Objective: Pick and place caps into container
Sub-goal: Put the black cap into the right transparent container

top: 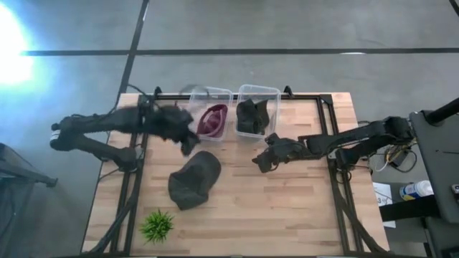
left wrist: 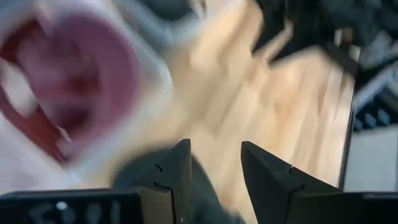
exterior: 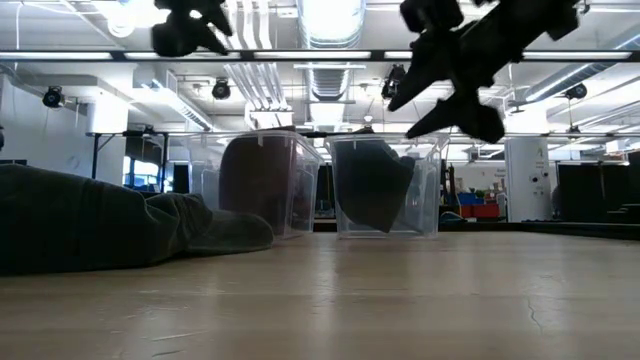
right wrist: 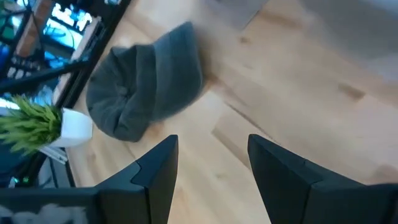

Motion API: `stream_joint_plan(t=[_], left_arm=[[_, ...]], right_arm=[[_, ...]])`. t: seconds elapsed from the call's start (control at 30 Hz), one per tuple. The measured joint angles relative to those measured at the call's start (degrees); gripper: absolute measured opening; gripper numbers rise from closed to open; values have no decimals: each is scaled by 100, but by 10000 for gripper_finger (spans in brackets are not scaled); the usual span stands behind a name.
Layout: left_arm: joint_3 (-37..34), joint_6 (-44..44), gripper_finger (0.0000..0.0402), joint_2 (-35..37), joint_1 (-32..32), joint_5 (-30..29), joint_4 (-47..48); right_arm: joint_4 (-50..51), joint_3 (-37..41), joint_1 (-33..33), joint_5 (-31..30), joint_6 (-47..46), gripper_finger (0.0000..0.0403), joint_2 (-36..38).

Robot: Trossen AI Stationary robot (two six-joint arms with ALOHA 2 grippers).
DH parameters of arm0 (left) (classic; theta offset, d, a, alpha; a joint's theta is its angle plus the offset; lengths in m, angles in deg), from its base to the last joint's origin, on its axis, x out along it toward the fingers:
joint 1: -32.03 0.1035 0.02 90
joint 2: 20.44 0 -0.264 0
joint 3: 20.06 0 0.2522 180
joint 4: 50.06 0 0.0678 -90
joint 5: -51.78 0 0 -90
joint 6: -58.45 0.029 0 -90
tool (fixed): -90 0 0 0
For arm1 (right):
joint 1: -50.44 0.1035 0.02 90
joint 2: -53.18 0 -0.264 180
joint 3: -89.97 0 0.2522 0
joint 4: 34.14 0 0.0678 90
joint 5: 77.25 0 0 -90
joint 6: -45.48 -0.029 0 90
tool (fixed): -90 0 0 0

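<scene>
A maroon cap [top: 213, 119] lies in the left clear container [top: 209, 109]; it also shows in the left wrist view [left wrist: 81, 81]. A dark grey cap [top: 252, 115] sits in the right clear container [top: 257, 107]. Another dark grey cap [top: 194, 179] lies flat on the wooden table; it also shows in the right wrist view [right wrist: 143, 90]. My left gripper [top: 188, 145] is open and empty, above the table between the maroon cap's container and the loose cap. My right gripper [top: 259, 160] is open and empty, raised above the table to the right of the loose cap.
A small green spiky plant in a white pot [top: 157, 225] stands near the table's near left corner. Black frame rails [top: 133, 179] run along the table's left and right sides. Bare wood [top: 287, 208] lies at the table's near right.
</scene>
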Motion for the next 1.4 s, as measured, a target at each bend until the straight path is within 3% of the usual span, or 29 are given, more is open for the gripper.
stream_joint_plan(t=[0.23,0.43,0.57,0.7,0.8,0.97,1.13,1.3,1.4], left_arm=[[-937,-1307,118,-419,-856,-6,-238],[-1679,-2453,116,-1028,-1130,-84,-1015],[-1989,-2766,116,-1478,-1249,-585,-1512],[-2166,-2738,116,-1987,-1380,-1286,-2049],[-2213,-2738,116,-2385,-1447,-1355,-2660],[-2219,-2234,116,-2912,-1671,-1083,-3955],[-2234,-955,116,-3097,-1807,16,-5600],[-2122,-470,116,-2703,-1809,123,-5177],[-2077,-511,116,-2345,-1851,92,-4658]], right_arm=[[-1205,-72,-66,555,104,192,-1175],[-1305,-351,-66,573,-4,192,-1851],[-1306,-524,-65,550,149,192,-2022],[-1298,-626,-67,525,320,192,-2043],[-1276,-636,-67,525,317,192,-2017],[-1219,-634,-67,620,209,192,-2008],[-866,-627,-65,922,104,192,-2001],[-168,-553,-65,1035,-52,192,-1999],[-288,-447,-67,1437,-57,192,-1999]])
